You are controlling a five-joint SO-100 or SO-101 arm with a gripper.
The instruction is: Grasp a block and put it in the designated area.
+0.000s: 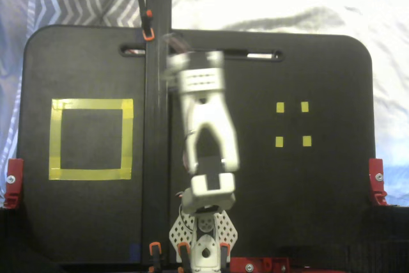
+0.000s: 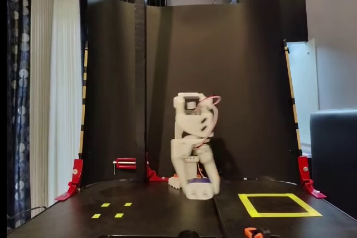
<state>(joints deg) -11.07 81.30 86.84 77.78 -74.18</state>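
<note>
Reaching out over the middle of the black table (image 1: pixel 307 196) in the top-down fixed view, white arm (image 1: pixel 206 139) blurred, wrist end pointing toward 12 o'clock beside the upright black post (image 1: pixel 157 107). Hanging low above the surface in the front-facing fixed view, gripper (image 2: pixel 199 185) clamping a small dark bluish-purple block (image 2: pixel 198 181) between the white fingers (image 2: pixel 189 181), just off the tabletop. Hiding the block from the top-down camera under the wrist housing.

Lying at 9 o'clock from the arm in the top-down view, designated area (image 1: pixel 91 139) showing as a yellow tape square enclosing bare black surface. Sitting at 3 o'clock from the gripper in the front-facing view, designated area (image 2: pixel 279 205) near the gripper but apart from it, block not over the tape.

Resting at 3 o'clock of the arm in the top-down view, four tiny yellow squares (image 1: pixel 292 124); same marks (image 2: pixel 112 209) lying at 8 o'clock of the gripper in the front-facing view.
</note>
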